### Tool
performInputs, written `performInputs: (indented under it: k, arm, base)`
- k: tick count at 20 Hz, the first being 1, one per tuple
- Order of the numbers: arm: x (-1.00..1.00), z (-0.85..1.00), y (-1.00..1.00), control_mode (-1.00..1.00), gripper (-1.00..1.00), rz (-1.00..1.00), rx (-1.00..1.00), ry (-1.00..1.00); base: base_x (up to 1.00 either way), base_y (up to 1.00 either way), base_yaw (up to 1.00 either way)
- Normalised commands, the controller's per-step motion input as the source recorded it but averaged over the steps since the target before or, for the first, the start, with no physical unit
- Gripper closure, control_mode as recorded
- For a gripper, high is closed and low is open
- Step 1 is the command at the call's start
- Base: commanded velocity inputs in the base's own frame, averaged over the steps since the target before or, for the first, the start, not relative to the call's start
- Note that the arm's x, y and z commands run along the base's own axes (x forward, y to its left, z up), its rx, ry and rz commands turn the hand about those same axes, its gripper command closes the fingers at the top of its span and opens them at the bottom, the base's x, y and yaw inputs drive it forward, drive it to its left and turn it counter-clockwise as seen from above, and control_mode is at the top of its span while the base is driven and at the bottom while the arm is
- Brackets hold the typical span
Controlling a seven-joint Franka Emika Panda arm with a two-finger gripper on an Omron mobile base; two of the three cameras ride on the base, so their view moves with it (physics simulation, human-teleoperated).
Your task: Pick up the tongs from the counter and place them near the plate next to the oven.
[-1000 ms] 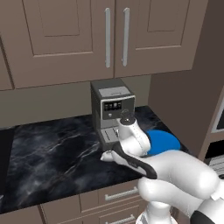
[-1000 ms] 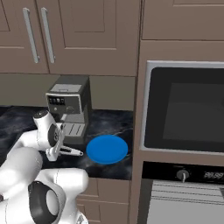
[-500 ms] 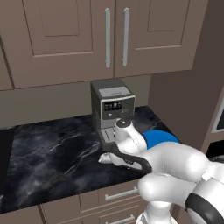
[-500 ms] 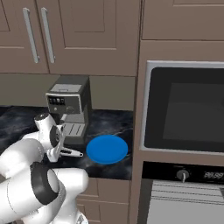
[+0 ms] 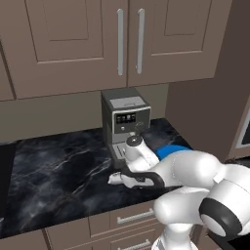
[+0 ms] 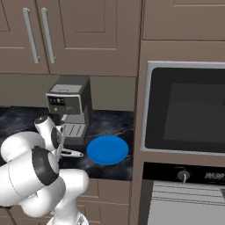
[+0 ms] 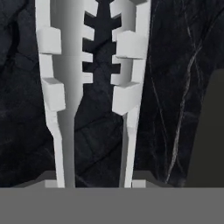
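The tongs (image 7: 92,83) are held in the closed claw (image 5: 128,175), low over the black marble tabletop (image 5: 53,180), near its front edge and just in front of the coffee machine (image 5: 124,119). The toothed tips (image 6: 75,154) point left, away from the blue plate (image 6: 107,149), which lies bare at the tabletop's right end beside the oven (image 6: 186,110).

Even soft rendered light, slightly pixelated, faint shadows
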Motion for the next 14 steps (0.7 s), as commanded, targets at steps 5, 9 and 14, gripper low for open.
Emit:
performInputs:
  k: [5, 9, 14]
  arm:
    - [0.18, -0.33, -0.09, -1.0, 1.0, 0.04, 0.0, -0.03]
    - [0.23, -0.33, -0.16, -1.0, 1.0, 0.04, 0.0, -0.01]
    - [0.0, -0.44, -0.11, -1.0, -1.0, 0.02, 0.0, -0.03]
  base:
    - [0.0, 0.0, 0.0]
    - [0.0, 0.0, 0.0]
    - [0.0, 0.0, 0.0]
